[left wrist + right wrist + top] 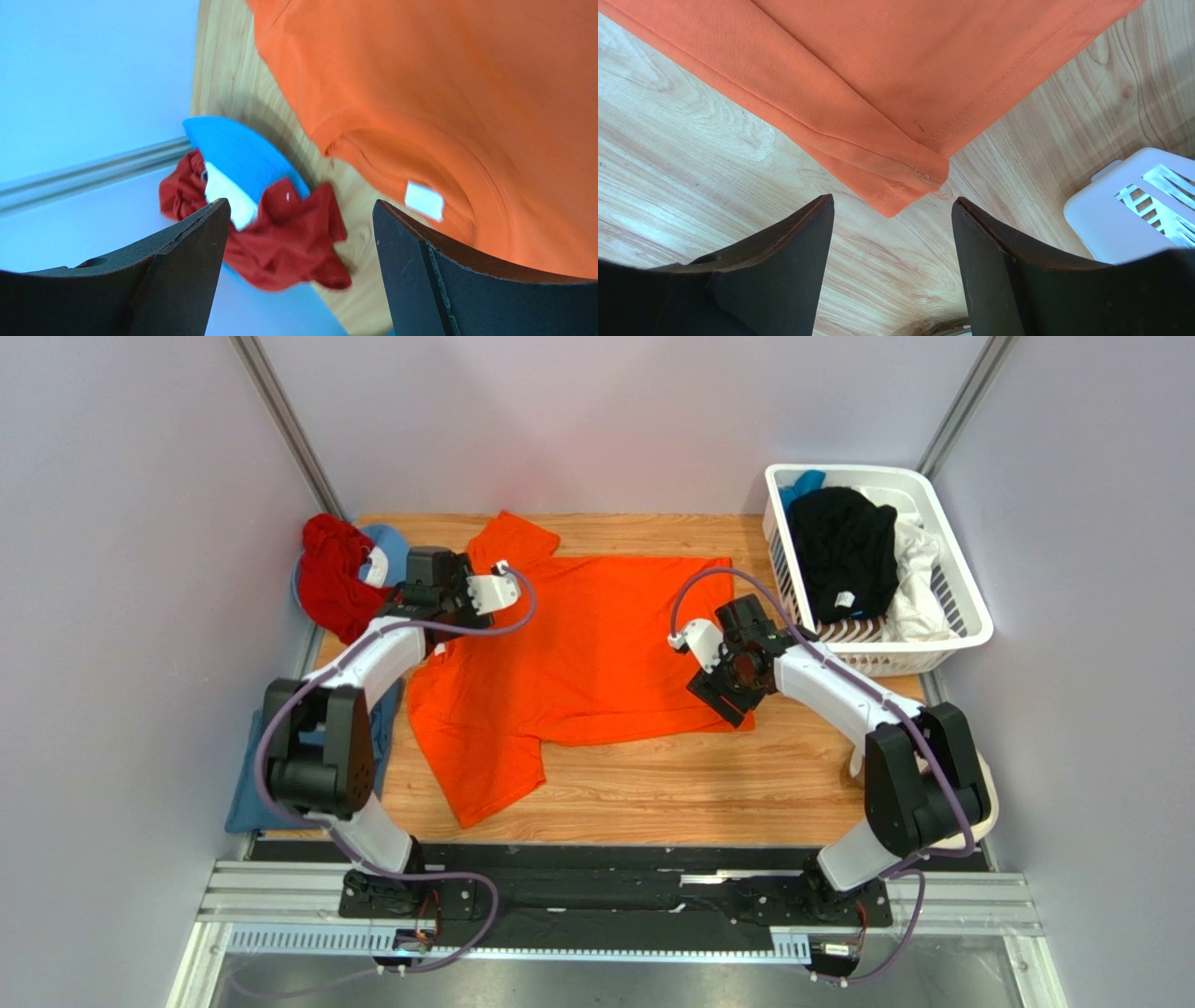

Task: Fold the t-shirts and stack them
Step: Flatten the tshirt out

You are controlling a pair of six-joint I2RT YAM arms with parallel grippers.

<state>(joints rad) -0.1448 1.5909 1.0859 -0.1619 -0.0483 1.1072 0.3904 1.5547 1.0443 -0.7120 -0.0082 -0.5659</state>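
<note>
One orange shirt (603,651) lies spread flat on the desk (673,784). Two claws hang over it, both wide and empty: the left claw (298,210) by its collar, the right claw (892,203) at one hem corner. Right of the orange shirt, one basket (968,623) holds one black shirt (842,546) and one white shirt (919,560). Left of it lie one red cloth (334,574) and one blue shirt (250,791), which is folded at the desk's front left corner.

Between the jaws of the left gripper (300,206), a bright blue rounded thing (246,154), perhaps a cap, is half hidden by crumpled red cloth (295,241).
</note>
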